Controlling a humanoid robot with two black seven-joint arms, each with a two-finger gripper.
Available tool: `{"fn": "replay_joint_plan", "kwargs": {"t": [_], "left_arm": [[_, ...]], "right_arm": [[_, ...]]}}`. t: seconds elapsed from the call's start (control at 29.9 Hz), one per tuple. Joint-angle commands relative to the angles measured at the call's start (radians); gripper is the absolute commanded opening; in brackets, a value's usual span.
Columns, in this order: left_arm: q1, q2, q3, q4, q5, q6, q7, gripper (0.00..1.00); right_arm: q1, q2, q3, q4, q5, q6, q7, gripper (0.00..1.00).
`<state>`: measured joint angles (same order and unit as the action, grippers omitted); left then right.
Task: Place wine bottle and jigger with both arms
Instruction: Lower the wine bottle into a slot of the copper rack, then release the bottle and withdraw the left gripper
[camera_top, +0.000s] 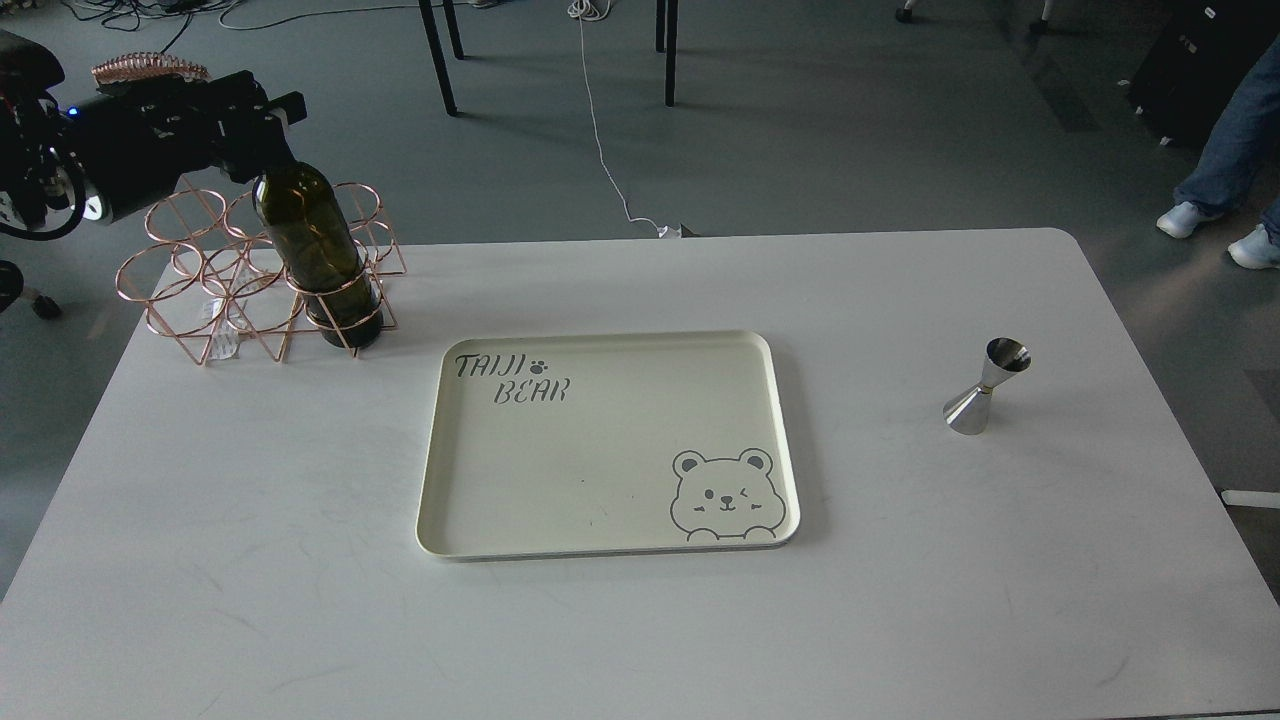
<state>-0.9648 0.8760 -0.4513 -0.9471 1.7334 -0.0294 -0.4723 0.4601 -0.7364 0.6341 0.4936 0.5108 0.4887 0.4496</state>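
- One white table (250, 520), wide bare stretches in front and at both sides; its near edge is cut off by the frame.
- One cream tray (440, 450) at the table's middle, printed with a bear and lettering, nothing in it.
- One copper wire rack (190, 290) at the far-left corner, close to the table's edge.
- One wine bottle (312, 245), leaning within the rack's right ring, neck hidden by the gripper.
- One arm in view: the left gripper (262, 118) sits over the bottle's neck; fingers too dark to separate, so whether it grips cannot be told. The right arm does not show.
- One jigger (986, 387) upright at right, well apart from the tray, open table all round.
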Motion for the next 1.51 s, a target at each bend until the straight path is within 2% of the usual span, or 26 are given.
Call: {"fn": "replay_joint_plan", "kwargs": {"t": [0.0,0.27,0.44,0.67,0.84,1.1,1.14,1.17,1.21,1.27,1.47], "left_arm": [[0.0,-0.003,-0.001,0.001,0.0,0.002,0.001,0.63],[-0.015,0.001,-0.009,-0.001,-0.058,0.035,0.001,0.79],[-0.077,0.012,-0.018,-0.001,-0.174,0.039,0.001,0.87],[-0.141,0.067,-0.015,-0.001,-0.64,0.028,0.004,0.88],[-0.132,0.093,-0.009,0.04,-1.055,0.014,0.015,0.96],[-0.11,0.089,-0.007,0.199,-1.425,-0.101,0.031,0.97],[-0.091,0.089,-0.006,0.232,-1.583,-0.157,0.072,0.97],[-0.089,0.089,-0.006,0.235,-1.595,-0.162,0.076,0.97],[-0.06,0.089,-0.007,0.266,-1.72,-0.205,0.125,0.97],[-0.028,0.083,-0.007,0.309,-1.842,-0.26,0.165,0.98],[0.077,0.043,-0.017,0.395,-2.04,-0.388,0.165,0.97]], "right_arm": [[0.0,0.0,-0.001,-0.001,0.0,0.0,0.0,0.99],[-0.001,-0.001,-0.001,-0.001,0.0,0.0,0.0,0.99],[-0.001,0.0,-0.001,0.0,0.0,0.0,0.0,0.99],[0.006,0.0,0.007,0.005,0.0,0.0,0.0,1.0],[0.049,0.0,0.009,0.0,0.0,0.0,-0.003,1.0],[0.134,0.0,-0.002,-0.001,-0.002,0.0,-0.008,1.0],[0.135,0.002,-0.001,-0.001,-0.002,0.0,-0.008,1.0],[0.137,0.002,-0.001,-0.001,0.0,0.0,-0.008,1.0],[0.137,0.002,-0.001,-0.001,0.0,0.0,-0.009,1.0],[0.138,0.006,-0.001,0.0,0.0,0.0,-0.014,1.0],[0.138,0.034,0.013,-0.001,0.003,0.0,-0.081,0.99]]}}
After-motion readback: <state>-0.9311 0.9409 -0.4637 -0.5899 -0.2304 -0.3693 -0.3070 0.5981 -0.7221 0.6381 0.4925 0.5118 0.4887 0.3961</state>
